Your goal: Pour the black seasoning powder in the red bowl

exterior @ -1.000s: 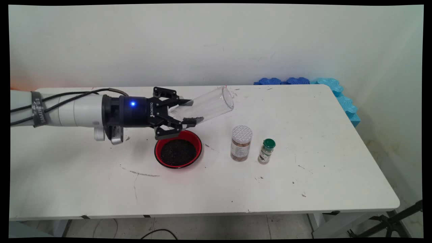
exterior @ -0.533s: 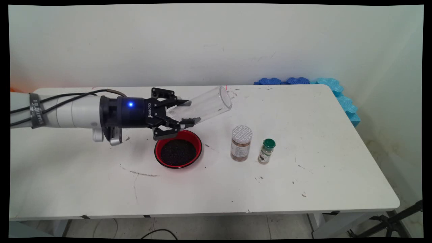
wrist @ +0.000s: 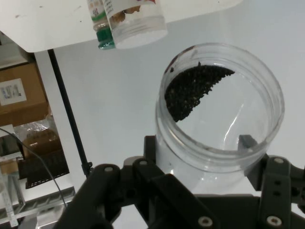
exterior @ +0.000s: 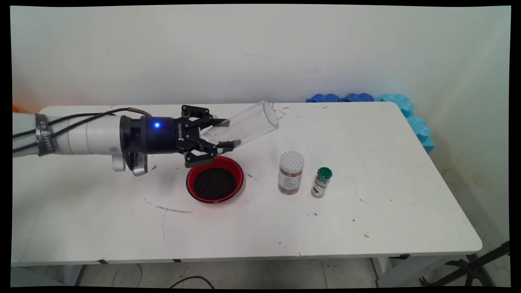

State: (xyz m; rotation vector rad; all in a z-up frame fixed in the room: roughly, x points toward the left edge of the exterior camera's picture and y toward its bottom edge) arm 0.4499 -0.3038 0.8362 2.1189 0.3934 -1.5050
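Note:
My gripper [exterior: 226,132] reaches in level from the left and is shut on the base end of a clear plastic jar [exterior: 252,124]. The jar is tilted, its open mouth pointing up and to the right, and it holds some dark grains. Just below the fingers sits a red bowl [exterior: 241,176] filled with dark grains [exterior: 215,184]. In the hand view the jar [wrist: 219,109] stands between the gripper [wrist: 198,143] fingers, and the dark grains [wrist: 190,90] show inside it.
Right of the bowl stand a white-lidded jar of brown contents [exterior: 291,172] and a small green-capped spice bottle [exterior: 321,182]; both appear at the hand view's top [wrist: 138,24] [wrist: 106,38]. Blue foam pieces [exterior: 403,108] lie along the table's far right corner.
The gripper and the jar have barely moved. The jar's mouth is raised a little more. The grip is unchanged.

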